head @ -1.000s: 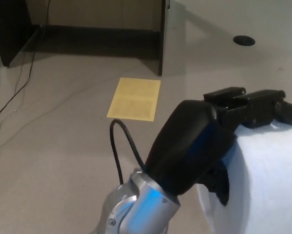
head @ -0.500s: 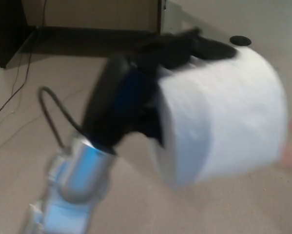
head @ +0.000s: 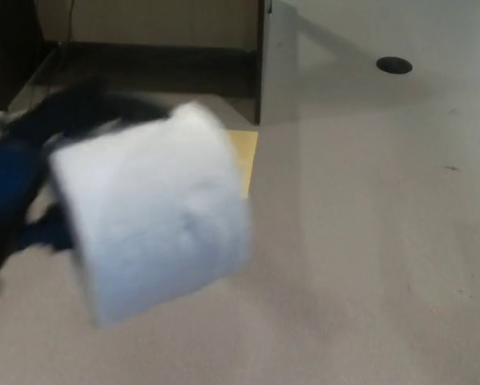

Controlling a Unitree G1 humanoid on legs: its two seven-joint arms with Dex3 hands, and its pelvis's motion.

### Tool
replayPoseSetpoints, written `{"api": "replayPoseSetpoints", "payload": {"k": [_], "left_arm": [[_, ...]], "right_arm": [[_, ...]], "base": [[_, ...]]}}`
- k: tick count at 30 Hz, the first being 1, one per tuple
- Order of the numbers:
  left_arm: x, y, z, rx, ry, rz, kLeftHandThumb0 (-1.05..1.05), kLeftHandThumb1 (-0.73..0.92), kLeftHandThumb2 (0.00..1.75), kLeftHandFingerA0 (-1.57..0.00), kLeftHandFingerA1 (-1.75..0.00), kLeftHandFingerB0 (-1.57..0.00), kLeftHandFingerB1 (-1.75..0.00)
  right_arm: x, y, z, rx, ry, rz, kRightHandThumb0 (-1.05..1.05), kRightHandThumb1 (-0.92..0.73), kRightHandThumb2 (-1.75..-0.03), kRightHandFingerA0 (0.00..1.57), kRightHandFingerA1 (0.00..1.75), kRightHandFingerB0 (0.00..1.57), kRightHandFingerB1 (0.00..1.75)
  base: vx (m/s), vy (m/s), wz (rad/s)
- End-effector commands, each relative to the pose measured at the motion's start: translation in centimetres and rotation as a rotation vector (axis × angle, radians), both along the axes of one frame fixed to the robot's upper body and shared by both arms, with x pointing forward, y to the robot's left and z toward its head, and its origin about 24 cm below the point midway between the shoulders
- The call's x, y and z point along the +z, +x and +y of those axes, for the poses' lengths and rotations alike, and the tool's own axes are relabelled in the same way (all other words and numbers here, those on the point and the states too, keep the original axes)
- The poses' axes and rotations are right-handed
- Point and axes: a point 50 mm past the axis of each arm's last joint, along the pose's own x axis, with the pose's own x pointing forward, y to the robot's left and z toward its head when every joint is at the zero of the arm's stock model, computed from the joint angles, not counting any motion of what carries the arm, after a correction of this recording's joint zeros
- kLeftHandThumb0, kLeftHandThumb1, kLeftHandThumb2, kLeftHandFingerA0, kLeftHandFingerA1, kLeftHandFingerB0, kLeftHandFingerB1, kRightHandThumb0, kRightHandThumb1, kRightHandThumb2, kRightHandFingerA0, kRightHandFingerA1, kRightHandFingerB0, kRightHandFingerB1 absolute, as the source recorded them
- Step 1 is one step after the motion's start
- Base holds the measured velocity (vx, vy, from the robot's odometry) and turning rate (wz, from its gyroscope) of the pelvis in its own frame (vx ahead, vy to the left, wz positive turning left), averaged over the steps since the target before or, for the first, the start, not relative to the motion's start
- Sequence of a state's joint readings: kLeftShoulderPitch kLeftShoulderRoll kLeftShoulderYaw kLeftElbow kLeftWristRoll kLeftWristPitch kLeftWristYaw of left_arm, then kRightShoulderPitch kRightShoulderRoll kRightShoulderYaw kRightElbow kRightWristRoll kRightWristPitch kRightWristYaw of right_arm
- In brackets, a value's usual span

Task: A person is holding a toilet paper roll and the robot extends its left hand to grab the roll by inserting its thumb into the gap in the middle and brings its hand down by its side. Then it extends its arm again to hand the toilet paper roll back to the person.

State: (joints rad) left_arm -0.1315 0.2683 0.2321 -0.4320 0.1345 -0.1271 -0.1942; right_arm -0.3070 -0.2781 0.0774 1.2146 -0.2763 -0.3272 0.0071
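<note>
Near left: the large white toilet paper roll (head: 155, 212), blurred, has swung leftward from the right.
Left hand (head: 23, 188): black, clasping the roll's left end.
Meaning: probably lowering to its side.

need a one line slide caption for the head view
Robot's left hand carries a blurred toilet paper roll above the floor, a yellow sheet behind it.

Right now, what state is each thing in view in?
White toilet paper roll: held off the floor, blurred by motion.
Black left hand: shut on the roll, at the picture's left edge, blurred.
Yellow paper sheet: flat on the floor, mostly hidden behind the roll.
Black round floor disc: flat on the floor, in the open.
</note>
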Motion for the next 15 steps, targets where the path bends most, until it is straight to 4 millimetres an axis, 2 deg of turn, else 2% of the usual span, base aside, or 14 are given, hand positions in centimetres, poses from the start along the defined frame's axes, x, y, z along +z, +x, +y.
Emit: {"api": "replayPoseSetpoints", "payload": {"k": [1, 3, 5, 8, 10, 11, 12, 14, 15], "left_arm": [[-3.3, -1.3, 3.2, 0.051, -0.092, 0.059, 0.06, 0.77, 0.7, -1.0, -1.15, -0.84, -0.92], [-4.4, -1.4, 4.2, 0.071, -0.119, 0.086, 0.07, 0.8, 0.68, -0.97, -1.21, -0.81, -0.95], [-7.7, -2.1, 6.1, 0.16, -0.164, 0.189, 0.01, 0.83, 0.64, -0.98, -1.2, -0.8, -0.98], [-10.7, -3.6, 7.7, 0.232, -0.111, 0.257, 0.08, 0.78, 0.71, -0.97, -1.17, -0.8, -0.95], [-14.2, -4.7, 9.2, 0.288, -0.128, 0.368, 0.04, 0.8, 0.69, -0.97, -1.19, -0.81, -0.95], [-16.2, -5.5, 10.0, 0.355, -0.098, 0.452, 0.01, 0.77, 0.73, -1.0, -1.18, -0.82, -0.96], [-17.7, -6.4, 10.6, 0.404, -0.059, 0.531, -0.03, 0.79, 0.7, -0.96, -1.18, -0.82, -0.96], [-19.9, -8.0, 11.2, 0.464, -0.012, 0.63, -0.01, 0.8, 0.67, -0.95, -1.18, -0.83, -0.93], [-22.2, -10.2, 11.9, 0.523, 0.048, 0.749, -0.06, 0.79, 0.65, -0.94, -1.14, -0.83, -0.84]], "right_arm": [[0.7, 0.2, -1.0, -0.028, -0.015, -0.035, -0.41, -0.62, -0.59, 0.76, 0.62, 0.61, 0.44], [1.0, 0.7, -1.0, -0.029, -0.016, -0.045, -0.42, -0.62, -0.58, 0.81, 0.67, 0.62, 0.44], [1.1, 0.6, -1.2, -0.008, -0.025, -0.035, -0.4, -0.62, -0.59, 0.81, 0.64, 0.63, 0.44], [0.5, -0.2, -1.2, -0.004, -0.035, -0.023, -0.4, -0.62, -0.59, 0.82, 0.67, 0.64, 0.45], [0.2, -0.9, -1.3, 0.013, -0.05, -0.002, -0.41, -0.63, -0.59, 0.8, 0.63, 0.64, 0.44], [-0.1, -1.4, -1.6, 0.012, -0.056, 0.02, -0.41, -0.63, -0.6, 0.79, 0.61, 0.64, 0.43], [-0.4, -2.0, -1.7, 0.006, -0.056, 0.036, -0.41, -0.62, -0.59, 0.8, 0.6, 0.63, 0.43], [-1.0, -3.1, -2.0, -0.003, -0.06, 0.067, -0.4, -0.61, -0.59, 0.8, 0.6, 0.64, 0.44], [-1.6, -4.4, -2.2, 0.006, -0.065, 0.094, -0.41, -0.62, -0.59, 0.8, 0.63, 0.63, 0.43]], "base": [[0.0, 0.0, 0.0], [0.0, 0.0, 0.0], [0.0, 0.0, 0.0], [0.0, 0.0, 0.0], [0.0, 0.0, 0.0], [0.0, 0.0, 0.0], [0.0, 0.0, 0.0], [0.0, 0.0, 0.0], [0.0, 0.0, 0.0]]}}
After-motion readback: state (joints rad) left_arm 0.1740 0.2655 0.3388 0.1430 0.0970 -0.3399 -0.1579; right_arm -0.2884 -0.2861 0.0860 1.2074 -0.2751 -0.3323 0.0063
